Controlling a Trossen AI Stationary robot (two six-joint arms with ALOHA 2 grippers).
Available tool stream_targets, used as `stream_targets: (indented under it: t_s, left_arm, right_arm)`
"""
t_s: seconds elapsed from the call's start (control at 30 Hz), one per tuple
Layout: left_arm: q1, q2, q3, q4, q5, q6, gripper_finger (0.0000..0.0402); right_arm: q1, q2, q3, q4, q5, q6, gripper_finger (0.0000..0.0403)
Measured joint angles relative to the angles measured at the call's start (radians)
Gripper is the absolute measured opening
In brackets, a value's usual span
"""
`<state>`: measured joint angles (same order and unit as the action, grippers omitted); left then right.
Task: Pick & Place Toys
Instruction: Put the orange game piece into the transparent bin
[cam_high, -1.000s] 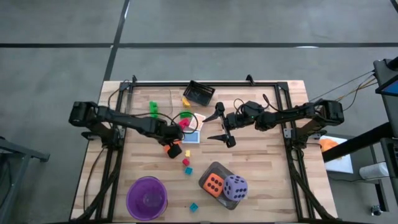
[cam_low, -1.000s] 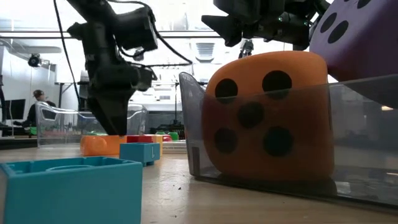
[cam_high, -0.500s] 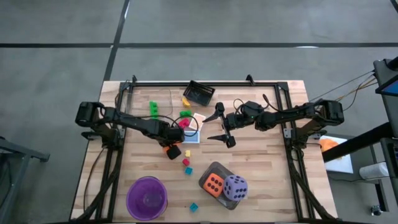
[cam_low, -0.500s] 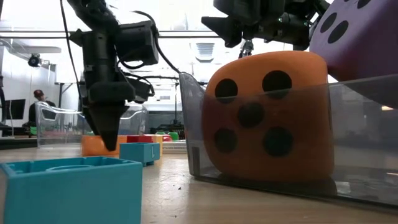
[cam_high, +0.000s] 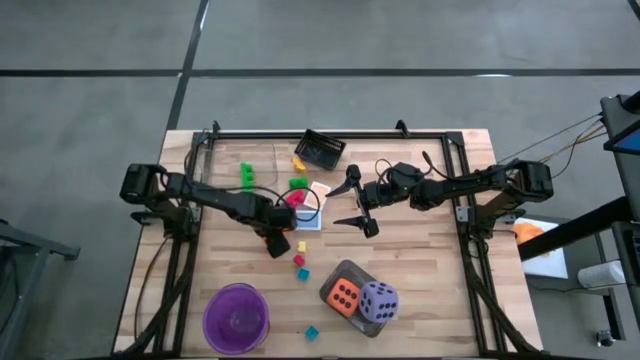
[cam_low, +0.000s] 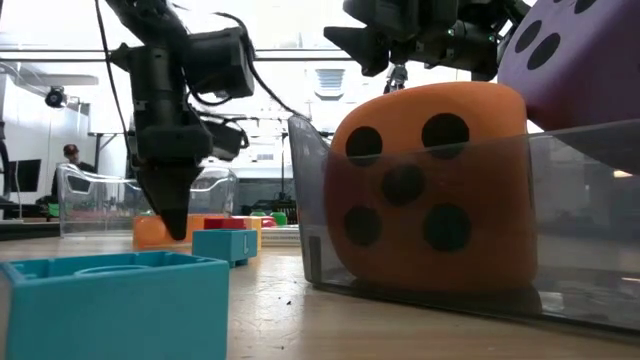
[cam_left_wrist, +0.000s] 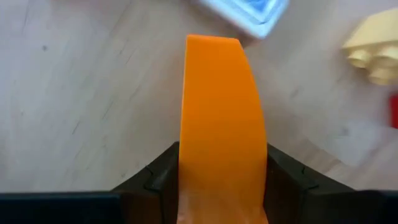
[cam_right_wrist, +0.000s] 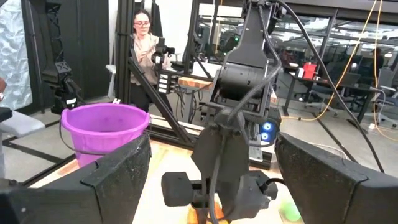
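Orange block (cam_high: 272, 239) is pinched by the left gripper (cam_high: 275, 241) near the table's (cam_high: 420, 262) middle, seen from above; the right gripper (cam_high: 354, 205) hangs spread wide, well apart. At table height, the block (cam_low: 152, 232) rests on the wood. From the left wrist, fingers (cam_left_wrist: 154, 177) are seen pressed against both sides.

From my low view the purple die (cam_low: 585, 60) is cut off at the edge, and the left gripper (cam_low: 172, 225) hides part of the orange block (cam_low: 150, 232).
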<state>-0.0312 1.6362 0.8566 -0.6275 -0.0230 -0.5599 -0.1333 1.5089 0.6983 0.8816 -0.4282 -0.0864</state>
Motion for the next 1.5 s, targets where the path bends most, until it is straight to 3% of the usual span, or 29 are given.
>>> stream_targets:
  t_s: [0.33,0.63,0.77,1.0,1.3,1.5]
  left_arm:
    - [-0.056,-0.264,-0.014,0.079,-0.142,0.085,0.0160]
    - [-0.069,-0.556,-0.275,0.555,-0.142,0.308,0.0160]
    - [-0.045,-0.646,-0.411,0.723,-0.141,0.328,0.0160]
    - [0.065,-0.743,-0.486,0.727,-0.148,0.294,0.0160]
    - [0.255,-0.763,-0.445,0.577,-0.246,0.295,0.0160]
    - [0.367,-0.762,-0.445,0.560,-0.248,0.291,0.0160]
  right_arm:
    - [0.000,0.000,-0.001,0.002,0.000,-0.015,0.0339]
    - [0.002,0.000,-0.047,0.095,-0.004,-0.016,0.0339]
    - [0.002,0.000,-0.061,0.118,-0.004,-0.015,0.0339]
    - [0.002,0.000,-0.061,0.131,-0.004,-0.015,0.0339]
    - [0.002,0.009,-0.061,0.136,-0.004,-0.015,0.0339]
    - [0.002,0.021,-0.061,0.143,-0.004,-0.015,0.0339]
